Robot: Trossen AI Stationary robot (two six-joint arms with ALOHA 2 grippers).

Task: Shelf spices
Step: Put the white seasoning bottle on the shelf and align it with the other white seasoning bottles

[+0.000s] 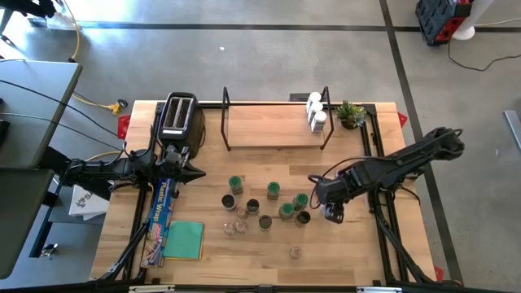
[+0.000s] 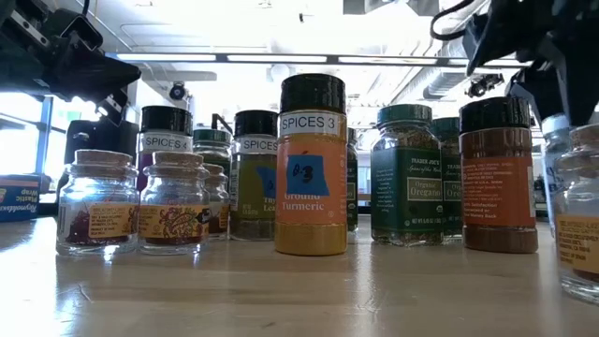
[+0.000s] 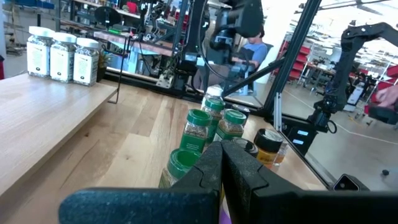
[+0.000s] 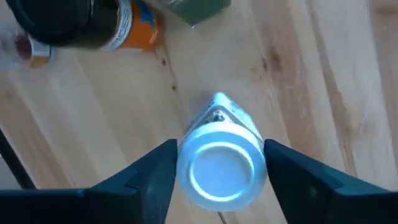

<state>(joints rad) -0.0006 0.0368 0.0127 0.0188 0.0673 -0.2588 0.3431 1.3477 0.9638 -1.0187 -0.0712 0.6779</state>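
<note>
Several spice jars (image 1: 269,203) with green and dark lids stand grouped on the table's middle, an orange turmeric jar (image 2: 311,168) among them. Three white-lidded jars (image 1: 315,112) stand on the right end of the shelf (image 1: 269,126). My right gripper (image 1: 332,213) points down over a silver-lidded jar (image 4: 221,165) at the group's right side. It is open, one finger on each side of the lid. My left gripper (image 1: 191,172) hangs shut and level over the table's left part, holding nothing. My right gripper comes from above, and its fingers (image 4: 158,171) stand close on either side of the jar's silver lid (image 4: 186,168). Whether they touch it I cannot tell. The jar stands upright on the table.
A toaster (image 1: 177,115) stands at the far left and a small potted plant (image 1: 352,114) right of the shelf. A blue box of wrap (image 1: 161,213) and a green pad (image 1: 185,240) lie near left. Small clear jars (image 1: 236,226) stand nearer the front. A person (image 3: 254,43) is beyond the table.
</note>
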